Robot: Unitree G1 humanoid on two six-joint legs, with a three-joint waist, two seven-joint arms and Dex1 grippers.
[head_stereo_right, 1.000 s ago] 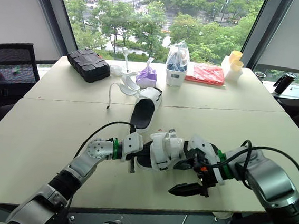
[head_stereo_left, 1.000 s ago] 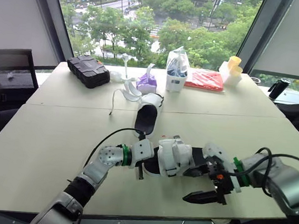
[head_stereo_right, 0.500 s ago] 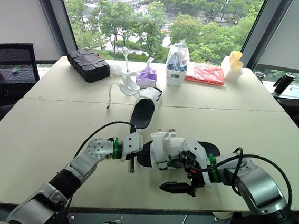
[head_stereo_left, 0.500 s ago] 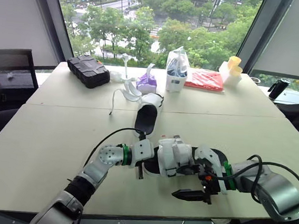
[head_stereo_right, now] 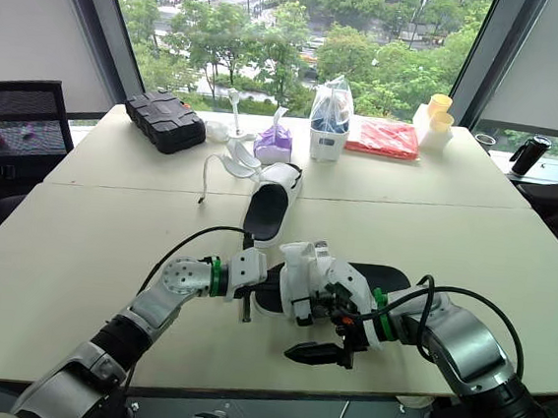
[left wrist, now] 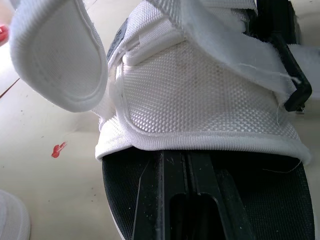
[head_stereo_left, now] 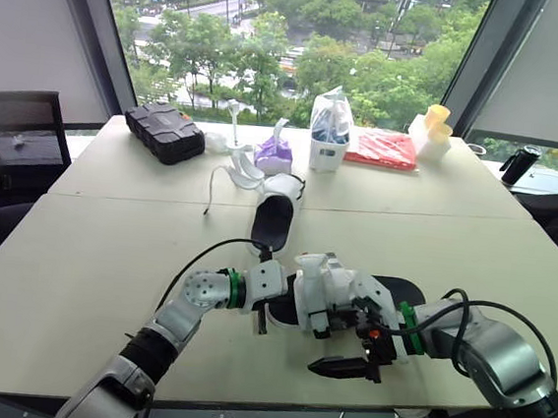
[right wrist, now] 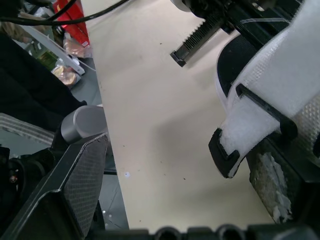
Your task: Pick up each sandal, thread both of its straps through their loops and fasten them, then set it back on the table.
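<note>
The right gripper (right wrist: pixel 175 150), fingers apart, had slid toward 9 o'clock, reaching the loose white strap (right wrist: pixel 250 125) of the white mesh, black-soled sandal (head_stereo_left: pixel 335 292). The left gripper (head_stereo_left: pixel 269 315) clamped the sandal at the beige table's (head_stereo_left: pixel 107 252) 6 o'clock, and threading looked imminent.

On the table (head_stereo_left: pixel 107 252), the front sandal (head_stereo_left: pixel 325 293) lies near the front edge, about at its middle, with the left gripper (head_stereo_left: pixel 262 316) at its left and the right gripper (head_stereo_left: pixel 338 367) just before it. The rear sandal (head_stereo_left: pixel 275 221) lies behind it, near the table's centre. Along the far edge, from left to right, are a case (head_stereo_left: pixel 165 131), a pouch (head_stereo_left: pixel 275 153), a bag (head_stereo_left: pixel 330 130), a packet (head_stereo_left: pixel 382 149) and 2 cups (head_stereo_left: pixel 433 125).
</note>
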